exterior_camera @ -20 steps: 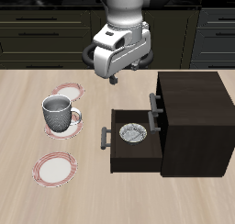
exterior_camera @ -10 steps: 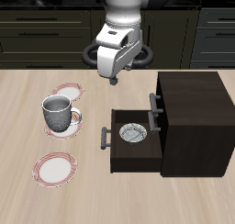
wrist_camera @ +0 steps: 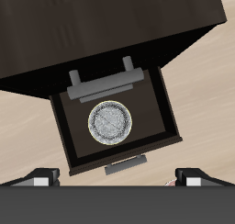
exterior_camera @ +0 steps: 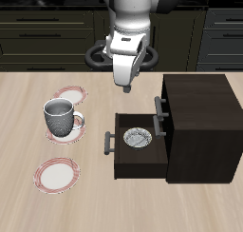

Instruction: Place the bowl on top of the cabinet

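Wooden tabletop (exterior_camera: 28, 112) is seen bearing a dark cabinet (exterior_camera: 199, 122); the bowl (exterior_camera: 138, 139) lies in its pulled-out drawer (exterior_camera: 128, 164). Above it the gripper (exterior_camera: 127, 85) is held spread, grasping nothing.

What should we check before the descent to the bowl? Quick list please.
1. Drawer pulled out: ok, bowl lies exposed inside.
2. Bowl upright and free: ok, it sits mid-drawer, apart from the walls in the wrist view.
3. Gripper above bowl: ok, it hangs high up, roughly over the bowl.
4. Gripper empty: ok, nothing between the fingers.
5. Jaw opening: cannot tell; the fingers seem spread, but only their tips show.
6. Cabinet top free: ok, bare.
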